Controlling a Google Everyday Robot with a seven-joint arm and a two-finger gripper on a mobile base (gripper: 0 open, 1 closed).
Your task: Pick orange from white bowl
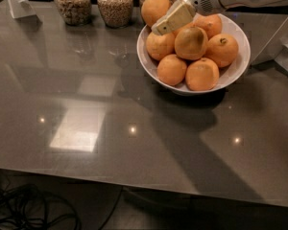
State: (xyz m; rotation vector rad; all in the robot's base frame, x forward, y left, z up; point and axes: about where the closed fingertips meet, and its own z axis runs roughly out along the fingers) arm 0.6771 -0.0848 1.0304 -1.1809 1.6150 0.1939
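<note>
The white bowl (242, 61) stands at the back right of the grey table and holds several oranges. The bright, evenly coloured orange (154, 7) sits highest, at the bowl's back-left rim. A duller yellow-brown orange (191, 42) lies in the middle, and one with a dark stem dot (222, 49) lies to the right. My gripper (170, 19), cream-coloured, reaches in from the upper right. It lies slantwise against the lower right side of the bright orange, above the other fruit.
Two glass jars of grain (73, 4) (115, 4) stand behind the bowl at the left. A white stand (19, 1) is in the far left corner and a white frame (283, 47) is right of the bowl. Cables (33, 210) lie on the floor below the table's front edge.
</note>
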